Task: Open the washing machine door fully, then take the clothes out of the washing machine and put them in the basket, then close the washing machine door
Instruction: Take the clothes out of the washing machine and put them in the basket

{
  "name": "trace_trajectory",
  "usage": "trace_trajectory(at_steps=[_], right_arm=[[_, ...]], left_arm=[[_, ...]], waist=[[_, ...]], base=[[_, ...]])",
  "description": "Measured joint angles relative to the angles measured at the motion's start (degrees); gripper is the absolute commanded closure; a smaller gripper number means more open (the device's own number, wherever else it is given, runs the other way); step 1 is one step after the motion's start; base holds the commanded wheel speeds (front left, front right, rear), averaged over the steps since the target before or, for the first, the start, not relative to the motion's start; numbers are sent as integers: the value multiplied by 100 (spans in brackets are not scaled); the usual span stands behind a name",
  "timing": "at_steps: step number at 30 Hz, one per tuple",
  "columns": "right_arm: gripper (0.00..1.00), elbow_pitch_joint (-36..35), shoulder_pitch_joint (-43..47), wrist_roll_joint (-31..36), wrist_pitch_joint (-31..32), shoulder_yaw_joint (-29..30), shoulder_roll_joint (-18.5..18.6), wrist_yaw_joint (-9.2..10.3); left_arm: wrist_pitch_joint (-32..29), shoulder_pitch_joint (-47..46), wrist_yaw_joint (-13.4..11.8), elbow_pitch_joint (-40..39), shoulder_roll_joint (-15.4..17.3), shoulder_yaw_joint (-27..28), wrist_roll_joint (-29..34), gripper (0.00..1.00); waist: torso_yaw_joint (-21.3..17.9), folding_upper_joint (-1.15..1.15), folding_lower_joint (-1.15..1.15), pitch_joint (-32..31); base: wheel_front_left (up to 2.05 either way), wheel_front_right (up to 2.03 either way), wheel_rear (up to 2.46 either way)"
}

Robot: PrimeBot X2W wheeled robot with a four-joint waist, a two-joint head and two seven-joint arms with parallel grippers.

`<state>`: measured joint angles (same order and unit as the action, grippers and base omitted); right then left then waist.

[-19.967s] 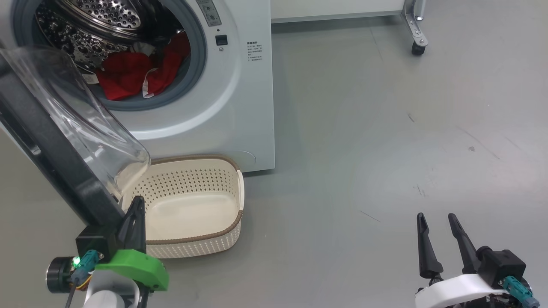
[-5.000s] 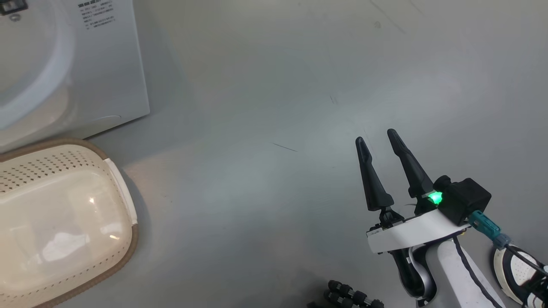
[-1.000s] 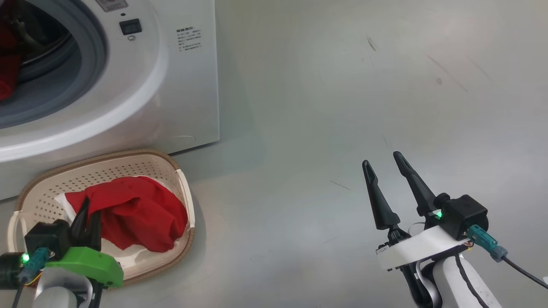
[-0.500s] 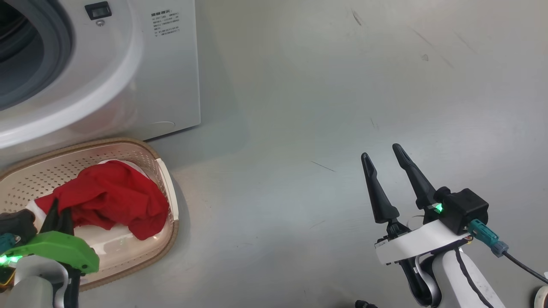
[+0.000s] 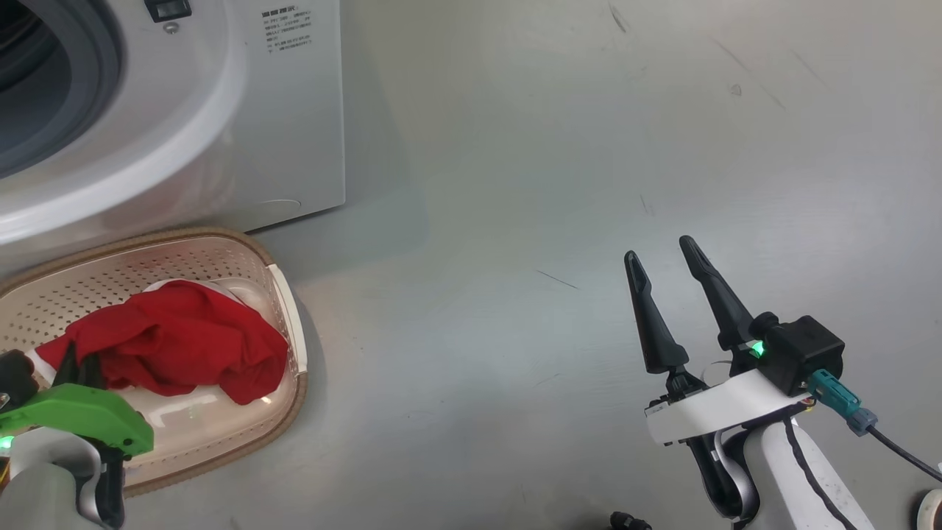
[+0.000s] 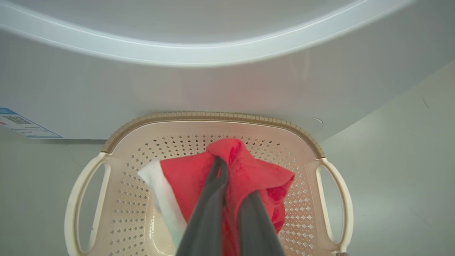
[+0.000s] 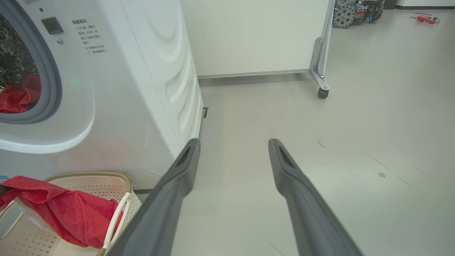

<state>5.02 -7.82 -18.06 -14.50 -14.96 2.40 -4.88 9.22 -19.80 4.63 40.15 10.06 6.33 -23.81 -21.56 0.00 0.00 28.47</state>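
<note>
Partway: left end effector [image 6: 222,167] clamped on red clothes [image 6: 249,174] in basket [image 6: 213,116]; more red cloth [image 7: 17,97] inside washing machine [image 7: 117,89]; right end effector [image 5: 660,250] apart, empty. Door closing pending.

Holds the left gripper [image 5: 79,361] low at eight o'clock in the head view, fingers pressed together on a fold of the clothes [image 5: 176,342]. Carries the right gripper [image 5: 660,249] at four o'clock, fingers spread wide and empty, tips pointing toward eleven o'clock.
</note>
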Motion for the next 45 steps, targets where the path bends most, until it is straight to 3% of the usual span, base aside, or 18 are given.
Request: trace_trajectory(at_steps=[1,2,22,34,45], right_arm=[[0,-3,-2,0,0,-1,0,0],[0,-3,-2,0,0,-1,0,1],[0,74,-45,1,0,158,1,47],[0,225,26,94,0,347,4,31],[0,254,359,111,0,454,7,-10]], left_arm=[[0,-28,22,36,0,-10,-19,16],[1,-45,24,71,0,-23,-32,0],[414,-252,176,467,-193,-645,233,0],[521,-213,224,-53,-416,-849,397,0],[521,331,224,-1328,-558,-598,425,0]], waist=[[7,0,0,3],[14,0,0,4],[362,0,0,-451],[830,0,0,-1069],[1204,0,0,-1681]], base=[[0,0,0],[0,0,0],[0,0,0],[0,0,0],[0,0,0]])
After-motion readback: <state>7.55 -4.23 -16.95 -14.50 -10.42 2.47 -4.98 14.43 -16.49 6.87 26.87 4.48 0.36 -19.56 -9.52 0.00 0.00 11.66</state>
